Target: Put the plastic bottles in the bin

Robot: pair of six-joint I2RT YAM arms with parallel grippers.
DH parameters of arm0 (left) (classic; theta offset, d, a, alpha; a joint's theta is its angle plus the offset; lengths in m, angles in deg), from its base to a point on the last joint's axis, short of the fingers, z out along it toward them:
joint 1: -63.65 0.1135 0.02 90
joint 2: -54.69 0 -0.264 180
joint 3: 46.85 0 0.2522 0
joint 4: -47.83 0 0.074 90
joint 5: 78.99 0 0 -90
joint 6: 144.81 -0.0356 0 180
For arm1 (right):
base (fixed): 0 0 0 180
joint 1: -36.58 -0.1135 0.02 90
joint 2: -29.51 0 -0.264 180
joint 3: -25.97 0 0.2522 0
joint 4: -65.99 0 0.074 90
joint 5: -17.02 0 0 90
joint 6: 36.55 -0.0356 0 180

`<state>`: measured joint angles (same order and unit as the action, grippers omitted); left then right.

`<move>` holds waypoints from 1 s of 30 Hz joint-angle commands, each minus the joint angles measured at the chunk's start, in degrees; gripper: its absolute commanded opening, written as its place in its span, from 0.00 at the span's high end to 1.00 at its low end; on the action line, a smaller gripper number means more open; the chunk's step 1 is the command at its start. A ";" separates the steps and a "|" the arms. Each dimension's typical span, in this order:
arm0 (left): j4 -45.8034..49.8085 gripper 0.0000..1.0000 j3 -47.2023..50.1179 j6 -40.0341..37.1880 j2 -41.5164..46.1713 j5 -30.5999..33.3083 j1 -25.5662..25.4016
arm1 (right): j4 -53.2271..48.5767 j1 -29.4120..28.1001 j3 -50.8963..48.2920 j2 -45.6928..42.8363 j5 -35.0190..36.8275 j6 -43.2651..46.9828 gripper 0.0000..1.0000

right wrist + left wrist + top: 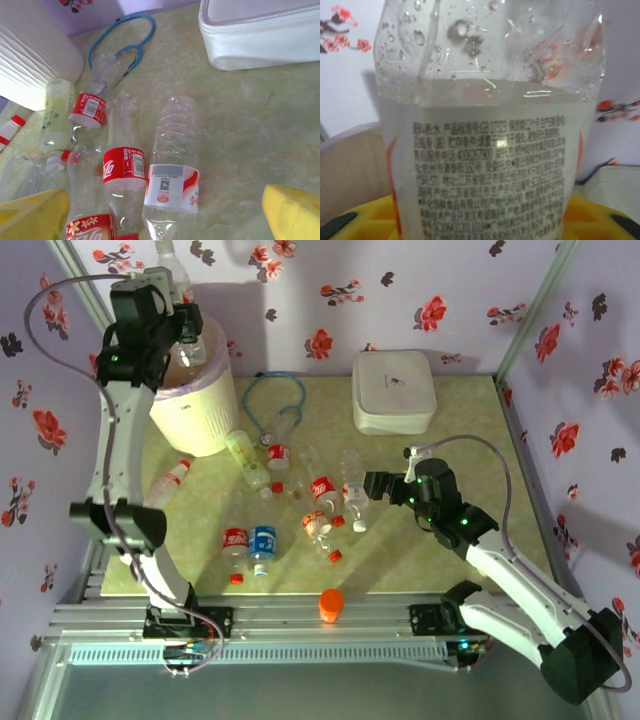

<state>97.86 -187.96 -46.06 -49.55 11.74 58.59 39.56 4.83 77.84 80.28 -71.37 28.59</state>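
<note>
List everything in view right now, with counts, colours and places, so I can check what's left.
held bottle: one, clear with a pale printed label, lifted above the bin
bottles on the table: roughly nine, clear, with red, blue or yellowish labels, lying scattered mid-table
bin: one, cream-white with a lilac bag at its rim, far left
stethoscope: one, blue, between the bin and the box
box: one, white, lidded, far right of centre
knob: one, orange, on the near rail
table: one, pale green marbled
left arm: one, white and black, reaching over the bin, jaws closed on the held bottle
right arm: one, white and black, jaws open beside the rightmost bottles
</note>
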 commanded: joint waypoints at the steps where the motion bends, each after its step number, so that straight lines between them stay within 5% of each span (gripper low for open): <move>1: 11.59 1.00 -8.21 -6.55 -7.90 7.38 1.20 | -4.31 0.33 0.56 -1.71 2.51 1.70 0.01; 8: 27.12 1.00 -26.64 -10.15 -22.85 7.88 3.37 | -8.46 0.33 -0.55 -5.95 6.01 3.14 0.01; 18: 28.02 0.99 -16.74 -13.20 -26.93 1.88 5.95 | -9.17 0.37 -0.62 -4.31 7.18 3.86 0.01; 27: 24.92 0.71 -10.75 -12.06 -30.04 -3.42 5.94 | -9.67 0.24 -0.76 0.04 5.89 1.03 0.01; 30: 23.73 0.42 -9.47 -11.31 -29.84 -3.97 5.95 | -9.37 -0.05 -0.38 3.77 4.17 -0.57 0.01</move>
<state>122.51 -199.74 -57.38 -77.99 9.03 64.07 30.21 4.83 77.21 81.85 -65.86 30.03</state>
